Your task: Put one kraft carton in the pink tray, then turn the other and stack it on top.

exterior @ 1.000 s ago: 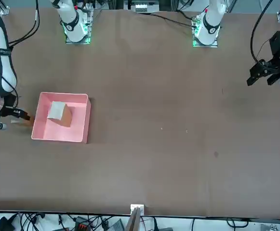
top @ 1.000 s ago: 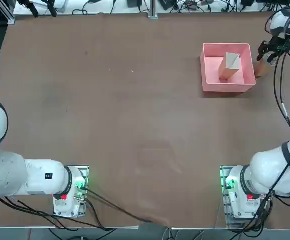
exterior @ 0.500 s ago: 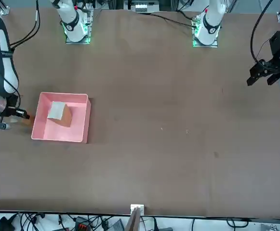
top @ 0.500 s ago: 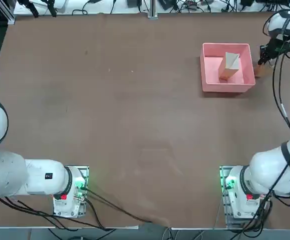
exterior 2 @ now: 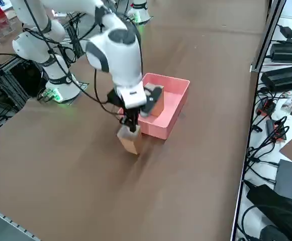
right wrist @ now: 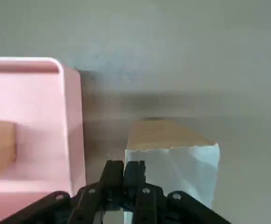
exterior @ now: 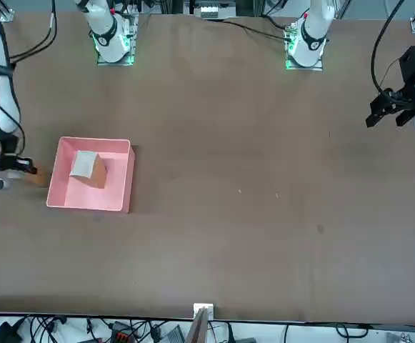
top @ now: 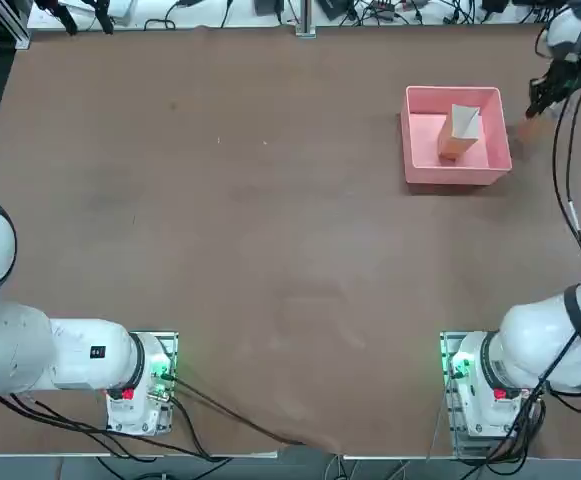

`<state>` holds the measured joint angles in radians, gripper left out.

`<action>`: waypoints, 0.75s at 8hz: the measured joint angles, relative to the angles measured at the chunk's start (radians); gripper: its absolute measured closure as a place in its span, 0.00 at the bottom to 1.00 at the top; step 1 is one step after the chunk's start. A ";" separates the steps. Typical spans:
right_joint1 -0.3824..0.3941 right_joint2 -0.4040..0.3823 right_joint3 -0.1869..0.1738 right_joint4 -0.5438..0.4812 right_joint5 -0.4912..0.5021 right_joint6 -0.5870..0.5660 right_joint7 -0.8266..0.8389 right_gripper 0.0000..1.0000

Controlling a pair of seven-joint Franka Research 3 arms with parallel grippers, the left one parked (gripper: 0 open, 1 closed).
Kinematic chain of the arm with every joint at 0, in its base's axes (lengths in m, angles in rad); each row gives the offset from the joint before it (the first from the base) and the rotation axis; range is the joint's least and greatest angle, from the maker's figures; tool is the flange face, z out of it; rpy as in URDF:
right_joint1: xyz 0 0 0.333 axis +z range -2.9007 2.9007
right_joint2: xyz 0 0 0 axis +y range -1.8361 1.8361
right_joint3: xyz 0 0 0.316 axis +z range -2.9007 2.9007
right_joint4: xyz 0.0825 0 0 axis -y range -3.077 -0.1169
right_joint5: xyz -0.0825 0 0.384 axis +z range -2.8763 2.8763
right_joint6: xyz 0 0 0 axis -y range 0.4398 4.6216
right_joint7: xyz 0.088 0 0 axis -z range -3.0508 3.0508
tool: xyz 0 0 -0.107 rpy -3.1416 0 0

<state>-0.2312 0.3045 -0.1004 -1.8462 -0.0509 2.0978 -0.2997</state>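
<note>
The pink tray (top: 456, 178) sits at the far right of the table, and one kraft carton (top: 460, 130) stands inside it. The other kraft carton (exterior 2: 129, 141) hangs from my right gripper above the table, just outside the tray's right wall, with its pale top face (right wrist: 172, 154) showing in the wrist view. My right gripper (exterior 2: 131, 123) is directly over this outer carton, fingers shut together and touching its top. The tray wall (right wrist: 72, 116) and a corner of the inner carton (right wrist: 0, 144) lie beside it. In the front view the gripper (exterior: 23, 167) is next to the tray (exterior: 89, 206).
The table's right edge runs close behind the outer carton, with power supplies and cables (exterior 2: 281, 75) beyond it. Bare brown tabletop (top: 270, 200) spreads left of the tray. The arm's cable (top: 568, 180) hangs down the right side.
My right gripper has risen a little. The outer carton has shifted slightly with it and looks blurred. The carton in the tray has not moved.
</note>
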 joint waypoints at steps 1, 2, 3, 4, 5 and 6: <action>0.015 -0.047 0.008 0.044 -0.013 -0.116 -0.021 0.99; 0.054 -0.084 0.013 0.110 -0.016 -0.254 -0.033 0.99; 0.110 -0.108 0.018 0.185 -0.018 -0.393 -0.038 0.99; 0.168 -0.122 0.023 0.241 -0.018 -0.491 -0.051 0.99; 0.224 -0.134 0.026 0.269 -0.019 -0.536 -0.086 0.99; 0.276 -0.147 0.027 0.272 -0.022 -0.551 -0.154 0.99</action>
<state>0.0453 0.1578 -0.0732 -1.5740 -0.0732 1.5464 -0.4538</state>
